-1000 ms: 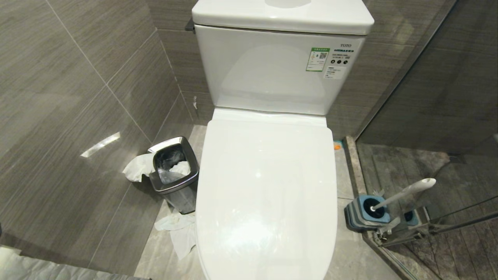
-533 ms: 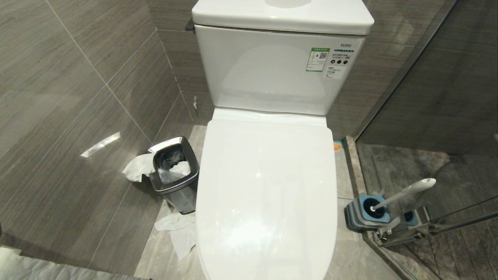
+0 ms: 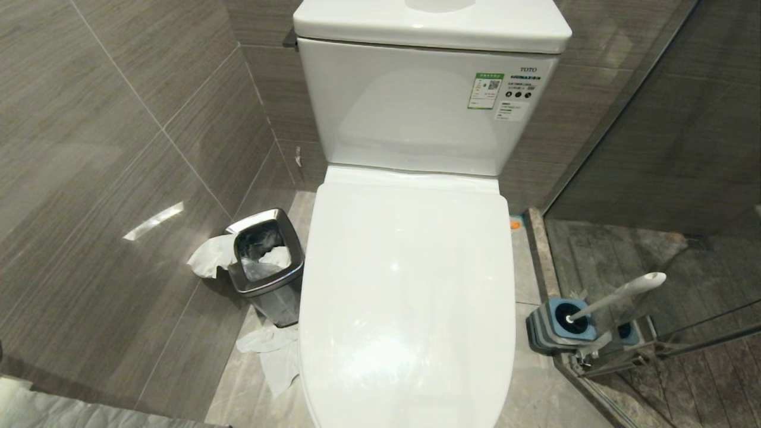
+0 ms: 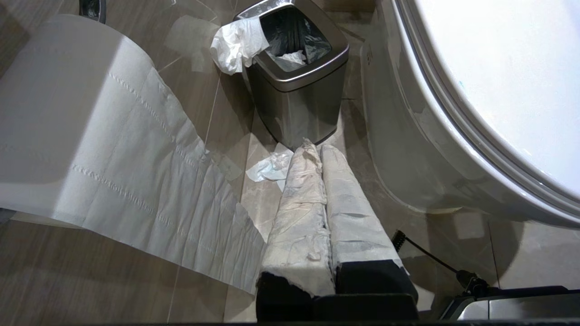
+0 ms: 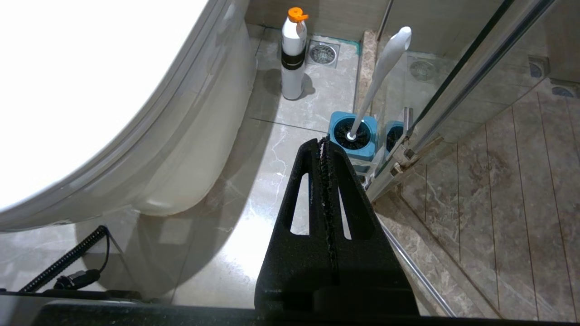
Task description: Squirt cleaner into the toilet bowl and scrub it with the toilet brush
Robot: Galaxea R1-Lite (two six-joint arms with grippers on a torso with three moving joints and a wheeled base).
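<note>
Both the left hand (image 4: 322,156) and right hand (image 5: 324,149) hang pinched closed and empty, since the toilet bowl's lid (image 3: 410,285) is down and the toilet brush (image 3: 618,294) waits in its holder (image 3: 556,327) at three o'clock.

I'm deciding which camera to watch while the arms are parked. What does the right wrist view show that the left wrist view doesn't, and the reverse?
Only the right wrist view: a white bottle with an orange cap, a floor drain, the toilet brush in its blue holder, the glass door, the shut right end effector.
Only the left wrist view: the steel bin, tissue, the shut, paper-wrapped left end effector.
Both: the closed toilet and the tiled floor.
</note>
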